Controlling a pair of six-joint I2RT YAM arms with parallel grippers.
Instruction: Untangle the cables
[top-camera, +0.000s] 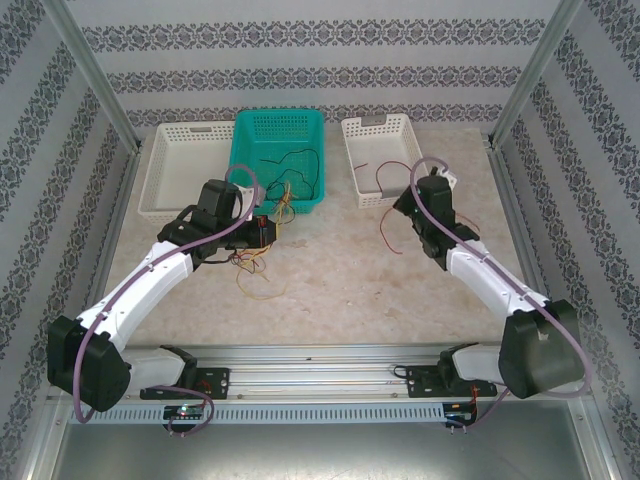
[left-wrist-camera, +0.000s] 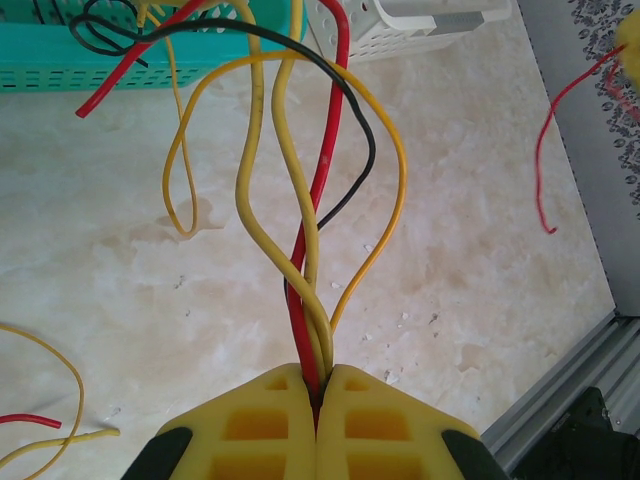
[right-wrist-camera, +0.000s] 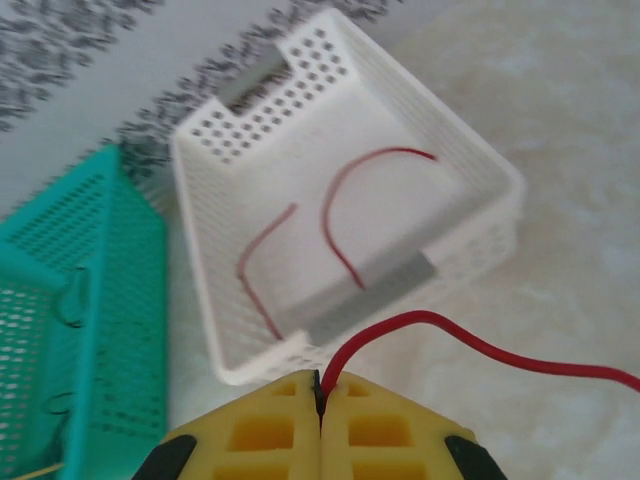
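My left gripper (left-wrist-camera: 318, 385) is shut on a bundle of cables (left-wrist-camera: 312, 250): a red one, yellow ones, a black one and an orange one, which loop up toward the teal basket (left-wrist-camera: 60, 62). From above, that gripper (top-camera: 266, 234) sits just in front of the teal basket (top-camera: 278, 160), with loose yellow and red cables (top-camera: 258, 272) trailing on the table below it. My right gripper (right-wrist-camera: 322, 385) is shut on a single red cable (right-wrist-camera: 480, 342). This red cable (top-camera: 385, 236) hangs beside the right gripper (top-camera: 405, 206). Black and yellow cables remain in the teal basket.
A white basket (right-wrist-camera: 480, 235) in front of the right gripper holds two red cables (right-wrist-camera: 340, 215). Another white basket (top-camera: 190, 170) stands left of the teal one. Patterned walls and metal posts (top-camera: 95, 75) close in the table. A rail (top-camera: 320, 365) runs along the near edge.
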